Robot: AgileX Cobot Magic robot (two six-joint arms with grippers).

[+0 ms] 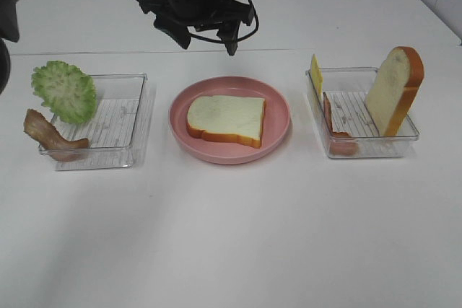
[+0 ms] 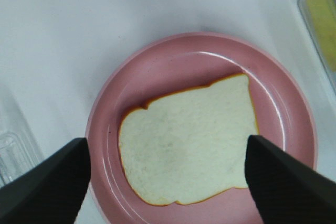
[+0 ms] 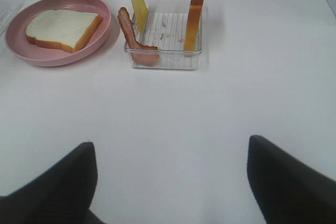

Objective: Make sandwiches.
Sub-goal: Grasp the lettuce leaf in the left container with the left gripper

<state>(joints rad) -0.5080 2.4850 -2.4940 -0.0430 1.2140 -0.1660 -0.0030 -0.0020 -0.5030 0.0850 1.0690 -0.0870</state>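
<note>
Bread slice (image 1: pixel 226 119) as base on pink plate (image 1: pixel 278 117)

It lies flat at the middle of the surface (image 1: pixel 231 236), and we judge it ready for fillings. Left jaws hang wide and empty above it; right jaws stand wide too, holding nothing.

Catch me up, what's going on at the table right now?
The left tool hovers open above the pink plate, where one bread slice lies flat as the base. The right tool is open and holds nothing. Lettuce and a bacon strip lean on the left tray; cheese, another bacon strip and a second bread slice are propped at the right tray. Nothing is stacked on the bread yet.
</note>
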